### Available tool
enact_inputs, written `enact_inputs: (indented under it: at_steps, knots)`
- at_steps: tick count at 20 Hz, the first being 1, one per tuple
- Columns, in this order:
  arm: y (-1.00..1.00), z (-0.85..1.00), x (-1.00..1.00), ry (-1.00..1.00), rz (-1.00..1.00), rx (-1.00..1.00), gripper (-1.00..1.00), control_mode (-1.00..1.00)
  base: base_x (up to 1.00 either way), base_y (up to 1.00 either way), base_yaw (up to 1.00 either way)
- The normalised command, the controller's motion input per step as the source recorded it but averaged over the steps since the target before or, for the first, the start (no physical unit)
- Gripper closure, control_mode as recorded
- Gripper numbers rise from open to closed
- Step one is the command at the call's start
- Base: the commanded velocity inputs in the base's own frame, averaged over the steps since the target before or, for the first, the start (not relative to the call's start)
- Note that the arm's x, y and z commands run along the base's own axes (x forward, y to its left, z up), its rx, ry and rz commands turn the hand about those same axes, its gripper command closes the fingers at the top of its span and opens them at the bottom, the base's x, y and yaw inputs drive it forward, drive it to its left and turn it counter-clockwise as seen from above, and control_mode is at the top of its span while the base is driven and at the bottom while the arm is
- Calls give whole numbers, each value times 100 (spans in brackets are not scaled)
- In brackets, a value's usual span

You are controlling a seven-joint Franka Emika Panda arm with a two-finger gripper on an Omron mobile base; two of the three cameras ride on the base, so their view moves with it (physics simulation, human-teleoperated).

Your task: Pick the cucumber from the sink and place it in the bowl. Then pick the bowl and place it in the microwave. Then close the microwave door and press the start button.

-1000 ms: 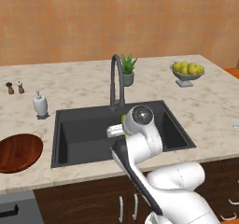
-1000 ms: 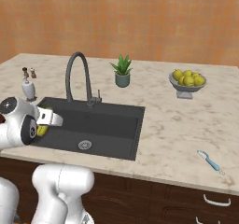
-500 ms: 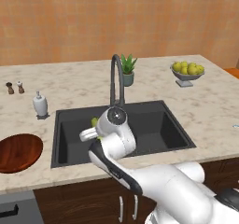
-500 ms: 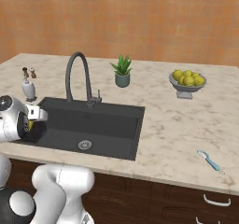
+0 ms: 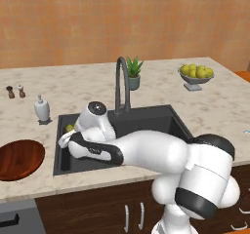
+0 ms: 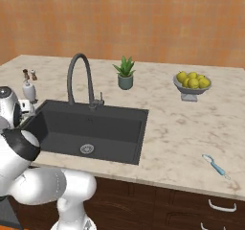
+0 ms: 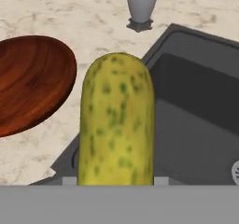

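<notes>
Hand view: the gripper (image 7: 115, 183) at bottom centre is clamped on the speckled yellow-green cucumber (image 7: 116, 120), which fills the middle of the frame. The wooden bowl (image 7: 32, 80) lies at left on the marble counter (image 7: 70, 13), and the dark sink (image 7: 196, 120) at right.

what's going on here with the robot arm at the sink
The white robot arm's gripper holds a small yellow-green speckled cucumber, shut on it, over the left edge of the dark grey rectangular sink. The wide reddish-brown wooden bowl sits empty on the marble counter just left of the sink, so the cucumber is not yet in it. A grey soap dispenser stands on the counter behind the bowl.
</notes>
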Motion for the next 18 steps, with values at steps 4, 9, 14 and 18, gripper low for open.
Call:
enact_inputs:
  at_steps: [4, 9, 14, 18]
  knots:
    - [100, 0, 0, 0, 11, -21, 100, -100, 0, 0, 0]
    - [99, 0, -2, 0, 7, -19, 100, -100, 0, 0, 0]
    - [86, -3, 0, 0, 4, -9, 100, -100, 0, 0, 0]
    - [46, -24, -3, 0, 0, -8, 100, -100, 0, 0, 0]
